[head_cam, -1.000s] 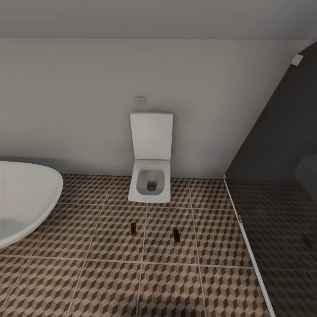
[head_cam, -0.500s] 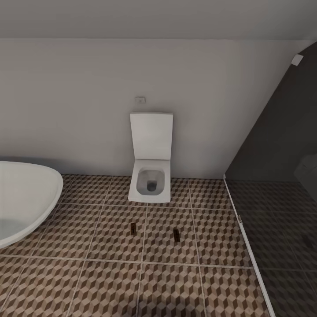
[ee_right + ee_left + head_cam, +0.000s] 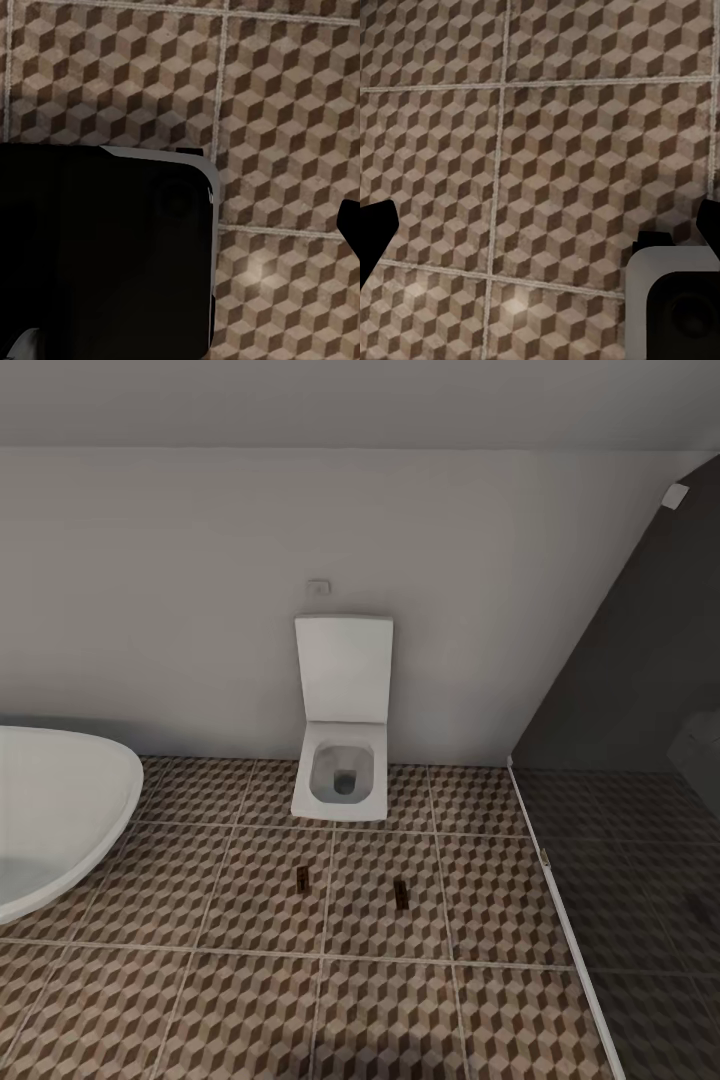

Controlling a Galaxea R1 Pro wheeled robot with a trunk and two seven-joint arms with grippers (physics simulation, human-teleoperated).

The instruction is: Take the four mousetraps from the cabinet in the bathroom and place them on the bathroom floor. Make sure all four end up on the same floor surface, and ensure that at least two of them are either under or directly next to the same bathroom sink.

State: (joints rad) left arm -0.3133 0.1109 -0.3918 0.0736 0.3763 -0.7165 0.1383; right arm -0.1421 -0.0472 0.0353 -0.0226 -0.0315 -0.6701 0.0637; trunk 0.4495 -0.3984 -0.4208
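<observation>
Two small dark mousetraps lie on the cube-patterned bathroom floor in front of the toilet, one to the left and one to the right. The cabinet and the sink are out of view. In the left wrist view my left gripper hangs open over bare tiles, its black fingertips at the picture's two edges. My right gripper also looks down at tiles; one black fingertip shows at the edge and nothing is held.
A white toilet with its lid up stands against the back wall. A white oval tub is at the left. A dark glass shower screen with a white sill closes off the right. Part of my own body blocks the right wrist view.
</observation>
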